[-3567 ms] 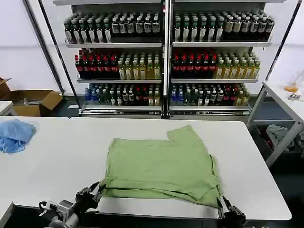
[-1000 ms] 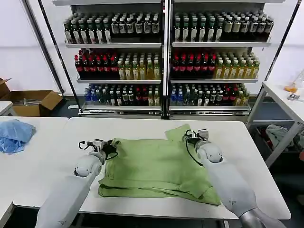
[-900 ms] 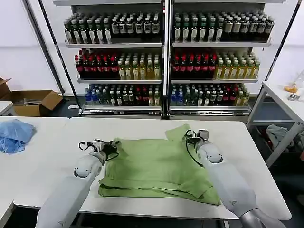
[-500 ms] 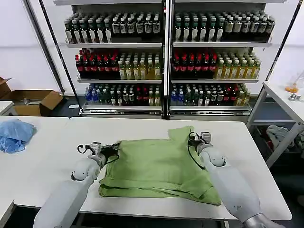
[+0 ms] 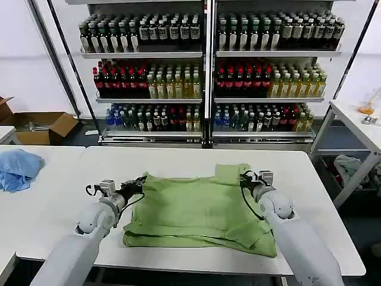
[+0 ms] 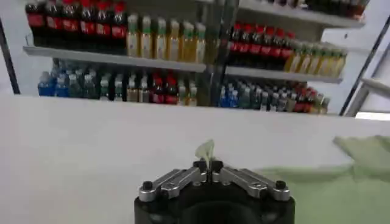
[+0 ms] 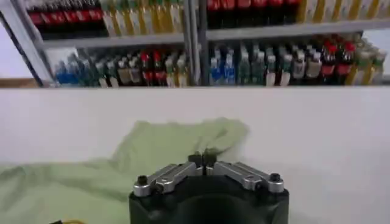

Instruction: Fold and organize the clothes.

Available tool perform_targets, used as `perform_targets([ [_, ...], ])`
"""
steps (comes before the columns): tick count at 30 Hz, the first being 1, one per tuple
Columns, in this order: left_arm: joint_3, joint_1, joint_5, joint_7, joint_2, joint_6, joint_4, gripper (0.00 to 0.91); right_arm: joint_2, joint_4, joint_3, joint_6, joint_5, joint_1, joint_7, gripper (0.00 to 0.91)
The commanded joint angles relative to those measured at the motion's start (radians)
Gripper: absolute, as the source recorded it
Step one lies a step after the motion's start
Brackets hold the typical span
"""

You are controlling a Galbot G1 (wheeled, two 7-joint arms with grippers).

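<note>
The light green shirt [image 5: 196,208] lies folded over on the white table [image 5: 321,232], with a small flap [image 5: 232,171] sticking out at its far right. My left gripper [image 5: 138,181] is shut on the shirt's far left corner. In the left wrist view a tuft of green fabric [image 6: 207,148] pokes out between the closed tips of the left gripper [image 6: 208,165]. My right gripper [image 5: 245,179] is shut on the shirt's far right edge just below the flap. In the right wrist view the right gripper [image 7: 202,158] pinches the shirt [image 7: 177,143].
A light blue cloth [image 5: 18,168] lies on the neighbouring table at the left. Shelves of bottles [image 5: 208,77] stand behind the table, a cardboard box [image 5: 41,126] sits on the floor at the far left, and another table [image 5: 363,134] stands at the right.
Both grippers came from the near table edge to the shirt's far edge and closed on it. Over the last second they drew slightly apart, shifting the flap to the right.
</note>
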Motion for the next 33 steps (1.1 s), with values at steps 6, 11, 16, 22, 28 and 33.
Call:
perform_targets([
  [6,-0.109,0.211,-0.044,0.005,0.049,-0.008,-0.239,0.060,-0.081,0.351,0.123,0.015,0.011,-0.217,0.006,0.000],
  [11,-0.122,0.278,-0.029,0.000,0.062,0.001,-0.300,0.060,-0.081,0.470,0.156,0.015,-0.009,-0.366,0.011,0.000],
  [16,-0.131,0.324,0.006,0.000,0.075,0.004,-0.328,0.050,-0.064,0.534,0.182,0.013,-0.034,-0.457,0.021,0.000],
  [22,-0.143,0.394,0.033,-0.006,0.095,0.016,-0.357,0.050,-0.054,0.582,0.229,0.007,-0.057,-0.564,0.025,0.000],
  [28,-0.160,0.450,0.054,-0.016,0.095,0.024,-0.371,0.071,-0.042,0.595,0.278,0.000,-0.086,-0.649,0.040,0.000],
  [33,-0.157,0.467,0.097,-0.014,0.092,0.026,-0.372,0.121,-0.027,0.585,0.273,-0.029,-0.109,-0.667,0.051,0.000],
])
